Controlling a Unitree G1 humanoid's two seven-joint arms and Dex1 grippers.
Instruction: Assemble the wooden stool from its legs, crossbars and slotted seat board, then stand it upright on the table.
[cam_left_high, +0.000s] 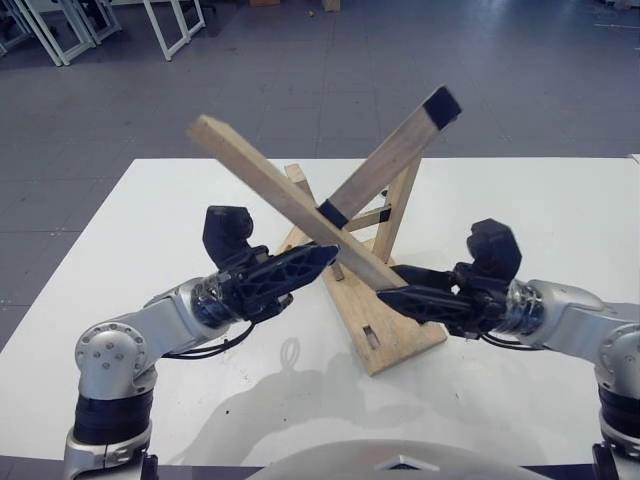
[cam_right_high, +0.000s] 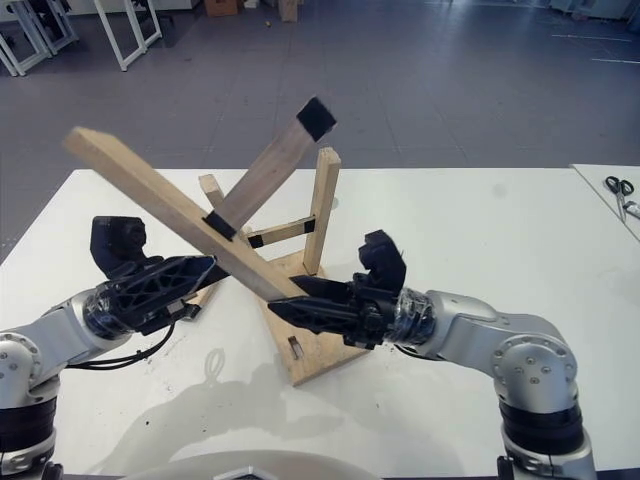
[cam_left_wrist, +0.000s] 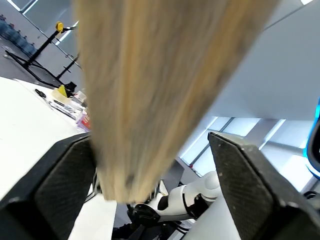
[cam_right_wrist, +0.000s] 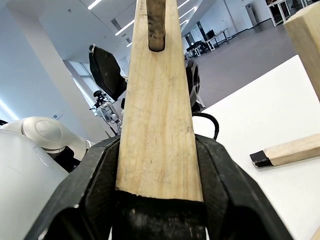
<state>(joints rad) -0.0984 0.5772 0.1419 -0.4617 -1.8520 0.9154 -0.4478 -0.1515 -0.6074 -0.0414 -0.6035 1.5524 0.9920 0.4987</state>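
Roughly half built. Seat board (cam_left_high: 400, 345) flat on surface (cam_left_high: 520, 200); standing legs (cam_left_high: 402, 205) and low crossbar (cam_left_high: 365, 218) already slotted in. Right tool (cam_left_high: 392, 282) pinching third leg (cam_left_high: 270, 180) aloft above board, black-tipped crossbar (cam_left_high: 390, 157) seemingly joined to it. Left tool (cam_left_high: 325, 255) spread loosely around same leg. Left to do: seat remaining legs, stand stool upright.

no readable text, no legible labels, numbers or signs

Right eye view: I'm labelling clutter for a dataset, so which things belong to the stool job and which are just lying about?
Job:
seat board
upright leg
crossbar
plain leg, in the right gripper
capped leg, at the left gripper

Lying about:
scissors, on the next table
white frames, on the floor behind
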